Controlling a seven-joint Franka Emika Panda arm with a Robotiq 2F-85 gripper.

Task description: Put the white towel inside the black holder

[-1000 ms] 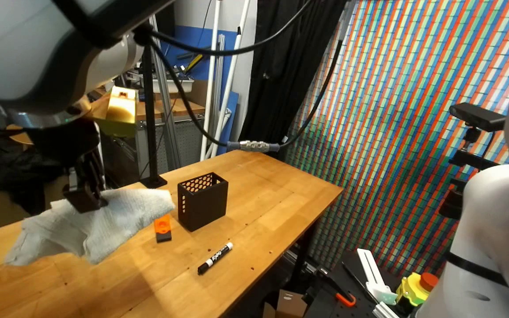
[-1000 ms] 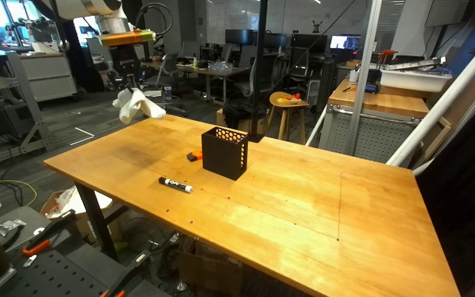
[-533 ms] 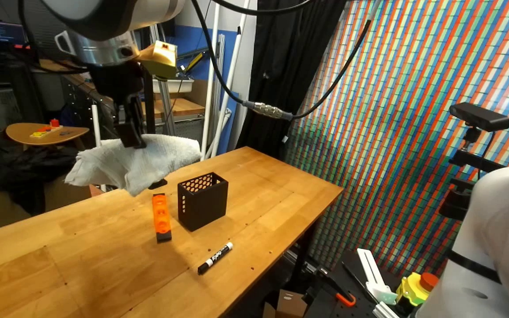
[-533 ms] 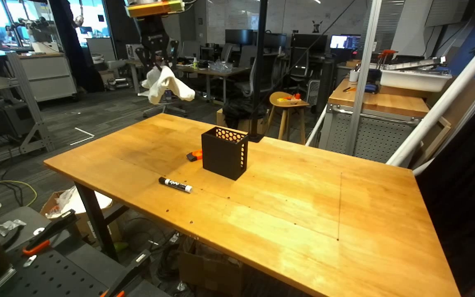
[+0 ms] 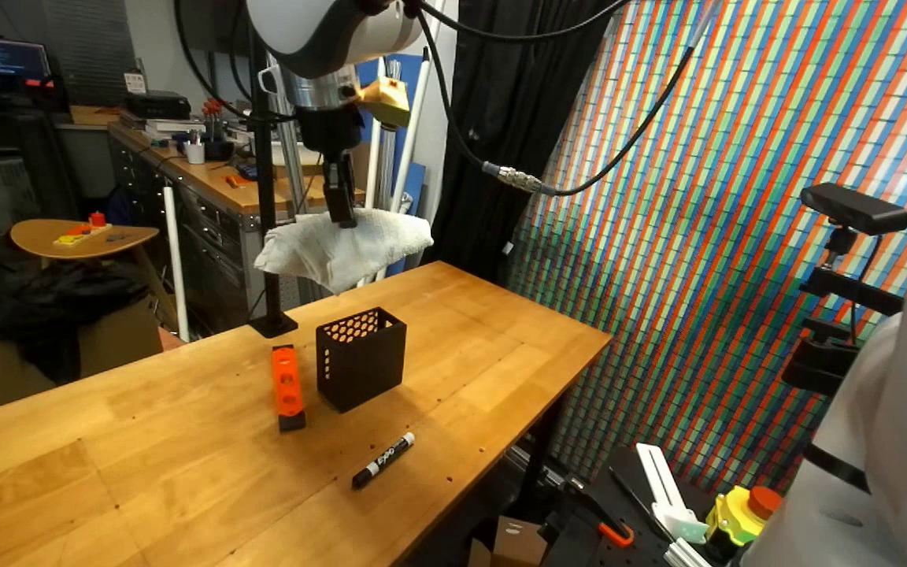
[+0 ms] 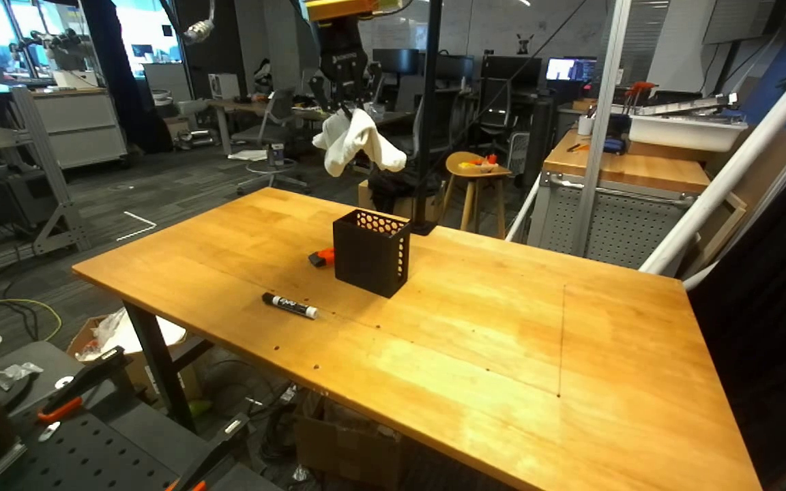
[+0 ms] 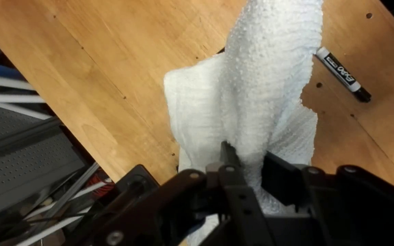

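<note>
Our pincer (image 7: 247, 152) grips a bunched fold of the white towel (image 7: 268, 71); we have just raised it and brought it across, so it hangs roughly above the black perforated holder (image 6: 368, 256) on the worktop (image 6: 495, 307), not touching. Lowering it in seems next.

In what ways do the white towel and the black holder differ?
The white towel is draped cloth; the black holder is a straight-edged box with some perforated sides. The towel hangs from the gripper, off the table; the holder stands upright on the table. Each has one plain colour.
</note>
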